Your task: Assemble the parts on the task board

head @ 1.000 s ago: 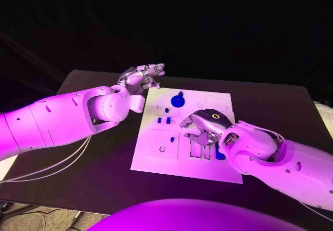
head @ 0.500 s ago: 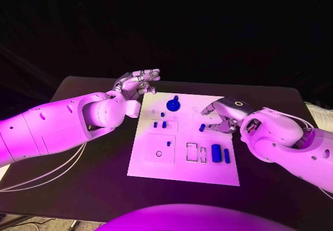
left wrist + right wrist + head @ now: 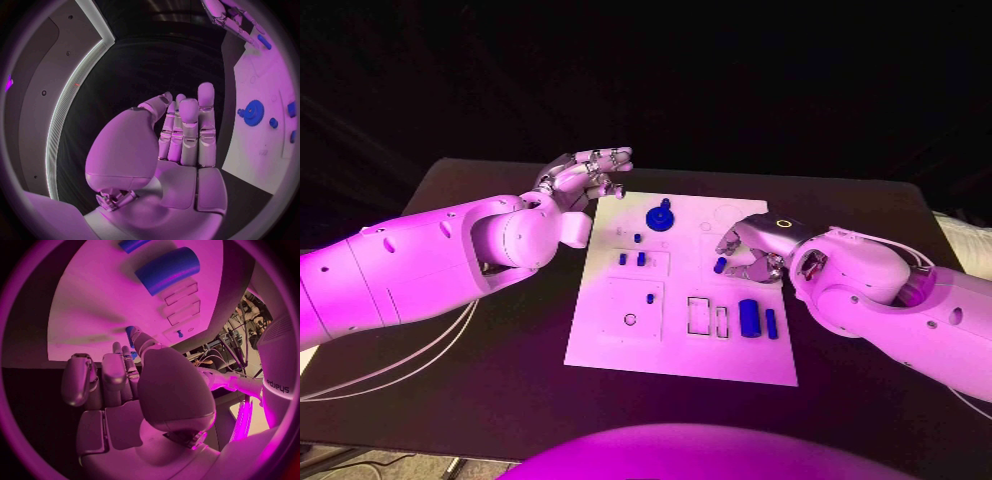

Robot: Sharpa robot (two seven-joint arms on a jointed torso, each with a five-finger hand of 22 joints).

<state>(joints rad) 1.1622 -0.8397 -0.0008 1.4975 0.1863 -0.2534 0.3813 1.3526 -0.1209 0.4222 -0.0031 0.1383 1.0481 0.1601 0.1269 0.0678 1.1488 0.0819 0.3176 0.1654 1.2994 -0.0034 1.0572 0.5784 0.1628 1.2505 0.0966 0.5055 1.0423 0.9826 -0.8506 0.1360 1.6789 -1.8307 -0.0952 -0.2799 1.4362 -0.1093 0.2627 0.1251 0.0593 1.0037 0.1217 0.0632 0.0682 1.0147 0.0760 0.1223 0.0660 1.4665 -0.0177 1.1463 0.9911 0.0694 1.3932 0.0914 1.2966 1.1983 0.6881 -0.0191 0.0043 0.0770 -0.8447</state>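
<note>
Left hand hangs over the black table just off the far left corner of the task board, palm raised and empty; in the left wrist view its fingers stand straight and close side by side, with the thumb bent across beside them, touching nothing. Its white arm runs back toward the near left edge. On the board, moving rightward, a blue gear sits near the far edge, two small blue pegs stand side by side below it, and one tiny blue peg stands in the square outline nearer the robot. Further right, past two empty rectangular slots, a thick blue cylinder and a thinner blue bar lie side by side near the board's right edge. Right hand is over the board's right side, knuckles up and fingers curled down, part open and empty above a small blue peg; the right wrist view shows that peg beyond the thumb tip, still on the white surface. Its forearm leads off to the right edge.
</note>
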